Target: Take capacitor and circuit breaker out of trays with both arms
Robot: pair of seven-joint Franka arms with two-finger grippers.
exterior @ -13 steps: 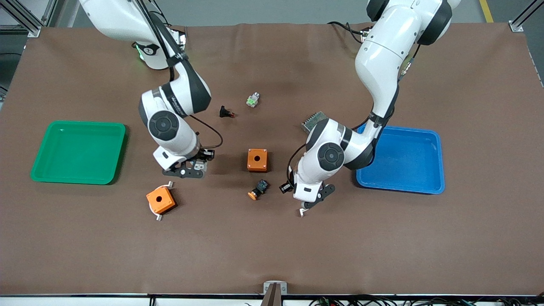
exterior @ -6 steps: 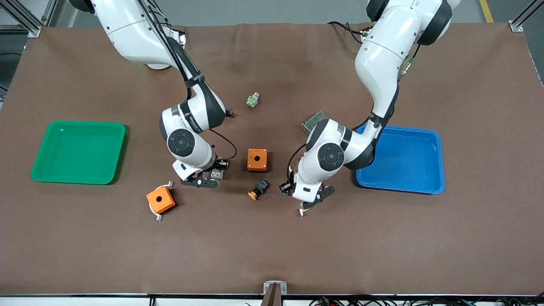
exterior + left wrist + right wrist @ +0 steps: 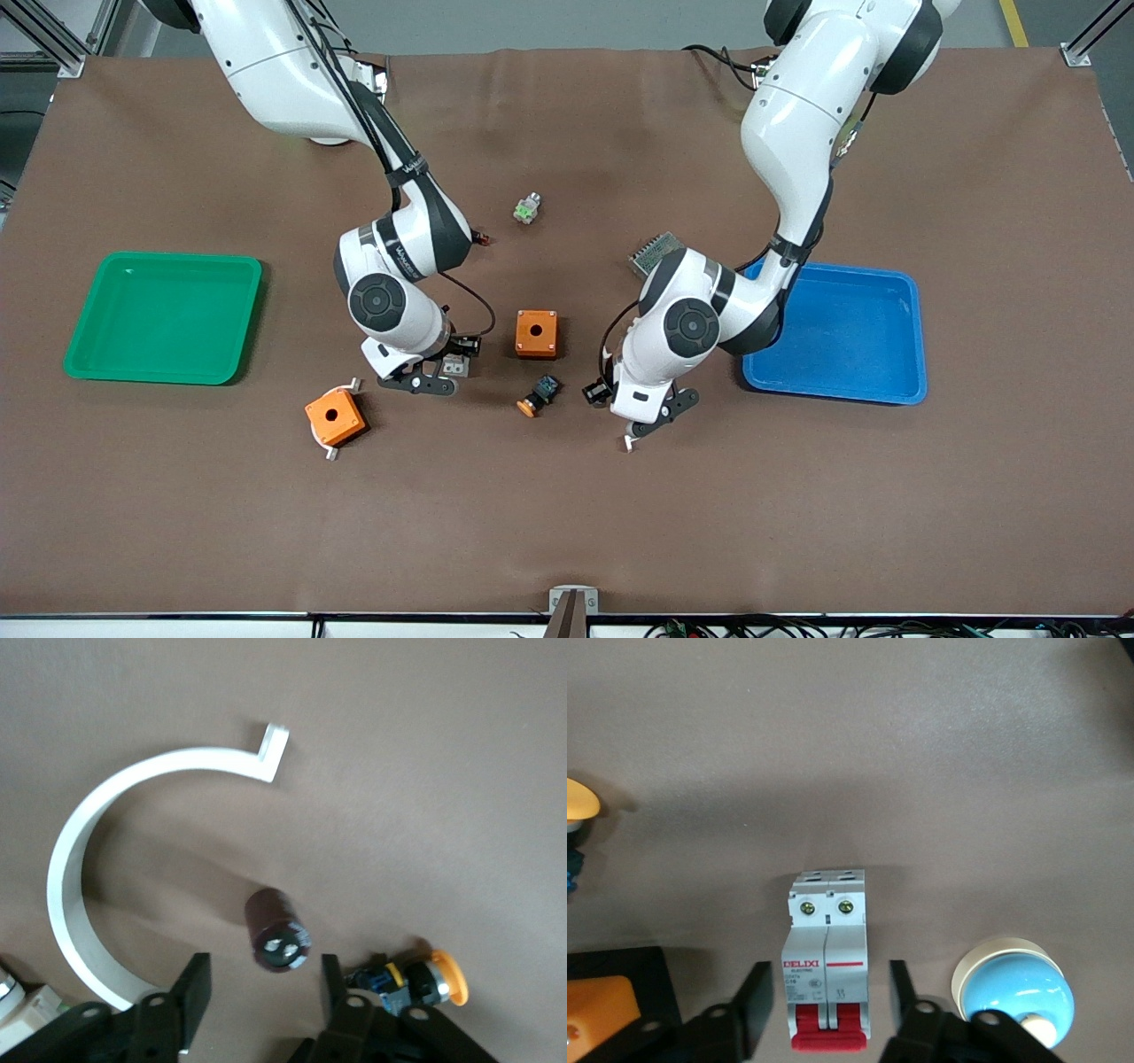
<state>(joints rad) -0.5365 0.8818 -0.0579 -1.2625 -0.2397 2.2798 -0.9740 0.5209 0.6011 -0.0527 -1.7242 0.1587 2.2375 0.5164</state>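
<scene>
- My left pincer [image 3: 261, 988] has just opened, freeing the capacitor [image 3: 277, 929] on the worktop [image 3: 797, 514], at five o'clock from the orange box [image 3: 536, 333].
- My right pincer [image 3: 824, 1001] has parted too; the circuit breaker [image 3: 827, 957] lies between its jaws, outside the green tray [image 3: 97, 354] and blue tray [image 3: 912, 390].

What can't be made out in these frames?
- Front view: capacitor hidden beneath the left gripper.
- Front view: circuit breaker mostly covered by the right gripper.
- Front view: black push-button part, only its red tip clears the right arm.
- Right wrist view: orange box cut off by the edge.
</scene>
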